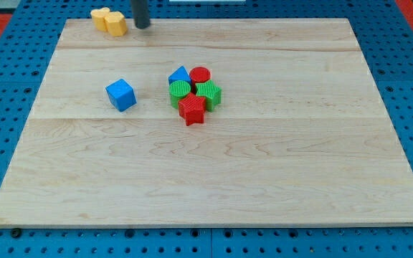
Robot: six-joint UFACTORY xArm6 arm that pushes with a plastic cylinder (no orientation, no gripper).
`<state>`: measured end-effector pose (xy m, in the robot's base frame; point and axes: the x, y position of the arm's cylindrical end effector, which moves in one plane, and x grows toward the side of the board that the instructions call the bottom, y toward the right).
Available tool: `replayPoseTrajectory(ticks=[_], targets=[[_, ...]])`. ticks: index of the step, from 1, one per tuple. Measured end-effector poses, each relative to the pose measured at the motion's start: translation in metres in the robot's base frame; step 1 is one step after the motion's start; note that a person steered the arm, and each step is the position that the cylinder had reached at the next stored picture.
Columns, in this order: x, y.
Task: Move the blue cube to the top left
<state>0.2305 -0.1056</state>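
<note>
Two yellow blocks sat at the desk's top left edge. My tip stood just right of them; this tool had nothing to open or pinch. The blue cube sat lower, left of middle, apart from the huddle: blue triangle, red cylinder, two green blocks, red star.

No text, label, brand, number or sign can be read anywhere in the view. The blocks and the surface carry no legible markings.

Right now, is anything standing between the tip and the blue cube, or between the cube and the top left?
Nothing visible blocks either path. My tip is well beyond the blue cube; two yellow blocks occupy the top-left edge.
</note>
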Motion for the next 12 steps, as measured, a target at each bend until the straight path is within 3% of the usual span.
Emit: replayPoseTrajectory(ticks=[2, 4, 5, 8, 10, 12], targets=[[0.15, 0.027], [0.193, -0.008], [0.174, -0.055], [0.089, -0.122], [0.082, -0.126], [0.074, -0.168]])
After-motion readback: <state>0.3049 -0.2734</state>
